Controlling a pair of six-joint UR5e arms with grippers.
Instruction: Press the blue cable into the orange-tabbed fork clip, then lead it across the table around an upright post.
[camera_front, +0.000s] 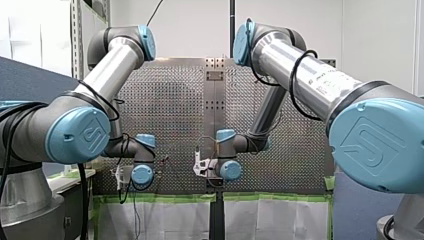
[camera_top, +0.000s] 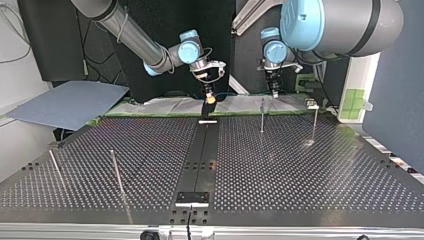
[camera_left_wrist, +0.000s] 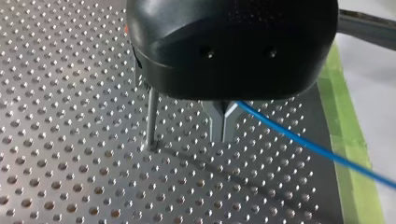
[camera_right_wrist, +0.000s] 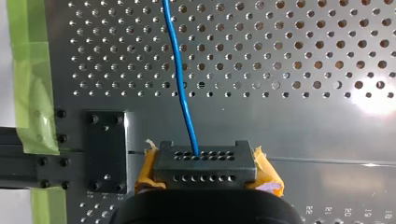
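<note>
Front view: both arms were reached down to the near edge of the perforated table, my left gripper on the left and my right gripper about the middle. Both were way too small there to read the jaws, and I couldn't spot the cable.

Top view: the same two were over at the far edge, the right one near the centre strip and showing yellow pads. An upright post stood just this side of my left gripper, with a second post further right.

Left wrist view: the metal fingers were pinched tight together on the blue cable. It came out at the base of the fingers and ran off to the side, out over the green tape on the table edge. The upright post was just beside the fingers, not touching the cable.

Right wrist view: the jaws looked closed on the blue cable here too. It disappeared right into the black finger block between the yellow pads and ran straight ahead of the gripper, away across the holes.
</note>
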